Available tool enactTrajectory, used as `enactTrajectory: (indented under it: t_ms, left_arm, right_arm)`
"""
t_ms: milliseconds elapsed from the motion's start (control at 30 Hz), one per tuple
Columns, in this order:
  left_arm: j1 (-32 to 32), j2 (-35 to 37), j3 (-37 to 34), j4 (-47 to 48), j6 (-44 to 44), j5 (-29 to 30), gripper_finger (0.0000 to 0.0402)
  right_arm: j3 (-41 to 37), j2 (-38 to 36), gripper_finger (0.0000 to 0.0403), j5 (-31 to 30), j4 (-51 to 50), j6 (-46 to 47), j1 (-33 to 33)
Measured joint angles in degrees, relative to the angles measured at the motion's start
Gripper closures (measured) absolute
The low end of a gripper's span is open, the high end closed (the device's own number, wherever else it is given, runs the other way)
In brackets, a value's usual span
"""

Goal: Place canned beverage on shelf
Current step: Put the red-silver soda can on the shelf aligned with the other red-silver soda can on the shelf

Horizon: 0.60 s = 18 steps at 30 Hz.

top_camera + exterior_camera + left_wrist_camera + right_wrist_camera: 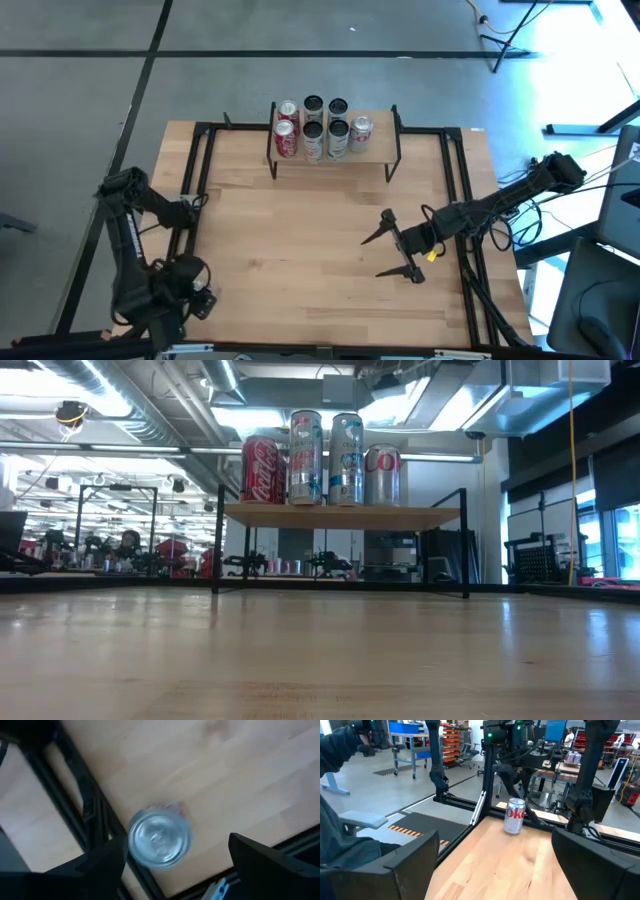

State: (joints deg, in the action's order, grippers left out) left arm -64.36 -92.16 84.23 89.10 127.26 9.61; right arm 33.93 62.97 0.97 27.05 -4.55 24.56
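My left gripper (177, 845) hangs over the can (160, 836) at the table's (300, 270) left edge, jaws apart and empty. The can stands beside the black rail (92, 807), so closing off-centre could tip it. The far shelf (380, 150) already carries 7 cans (313, 138), leaving little room, while my right gripper (382, 255) waits spread at right.

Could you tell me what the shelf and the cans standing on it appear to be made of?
The shelf looks like a light wooden plank, matte with faint grain, on thin black legs that seem to be painted metal. The cans look like thin metal, probably aluminium: glossy printed sides and bare silvery rims that catch the light.
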Motion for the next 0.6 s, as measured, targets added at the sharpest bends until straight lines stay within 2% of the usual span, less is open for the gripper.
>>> enactTrajectory:
  t_ms: [200,600]
  left_arm:
    - [-3.4,0.0,-3.6,-1.3,6.5,-2.9,0.0073]
    - [-3.8,0.0,-11.4,-9.5,5.6,-1.9,0.0073]
  right_arm:
    - [0.0,0.0,0.0033,-0.4,0.4,0.1,1.5]
    - [0.0,0.0,0.0033,-0.4,1.4,-1.3,1.3]
